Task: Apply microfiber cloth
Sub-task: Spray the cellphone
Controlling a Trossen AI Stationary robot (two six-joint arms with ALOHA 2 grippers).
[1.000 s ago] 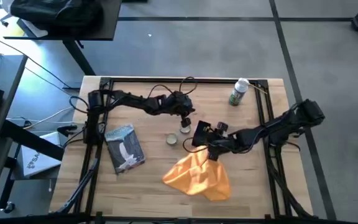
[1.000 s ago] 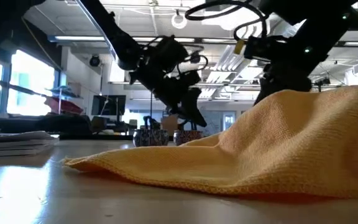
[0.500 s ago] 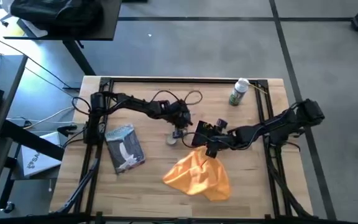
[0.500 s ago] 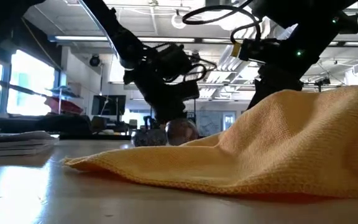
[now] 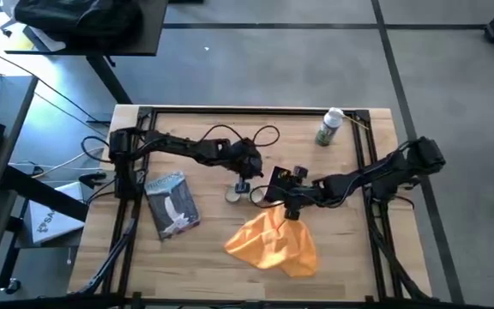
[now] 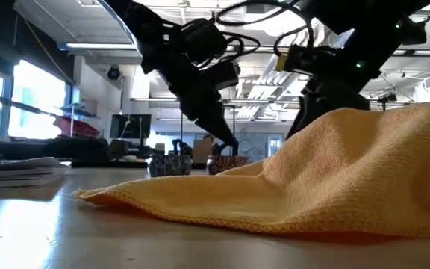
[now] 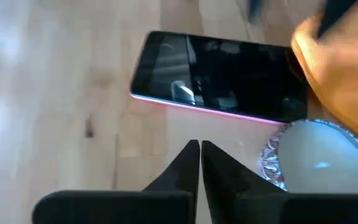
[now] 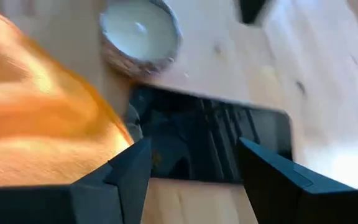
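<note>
The orange-yellow microfiber cloth (image 5: 273, 245) lies heaped on the table near its front edge, and its far end (image 6: 394, 149) is humped up. A dark phone (image 7: 219, 78) lies flat just beyond the cloth. My right gripper (image 8: 201, 168) is open low over the phone, with the cloth's edge (image 8: 114, 124) beside one finger. My left gripper (image 7: 199, 149) is shut. It points down between two small round tins (image 5: 232, 195) (image 5: 256, 196), next to the phone. My left gripper stands close beside a tin (image 7: 319, 162); I cannot tell whether its shut fingers touch it. My right gripper has the cloth's edge right against the outer side of one finger (image 8: 126, 165); whether they touch cannot be told.
A grey-and-white flat packet (image 5: 171, 203) lies at the table's left. A green-and-white can (image 5: 328, 127) stands at the far right. Dark rails (image 5: 363, 146) run along the table's sides. Bare wood shows at the near left (image 5: 187, 266).
My left gripper has gone toward the table's near edge and come down between the tins, staying shut. One tin has slid toward the near edge and now lies beside the other. The cloth has stayed where it was.
</note>
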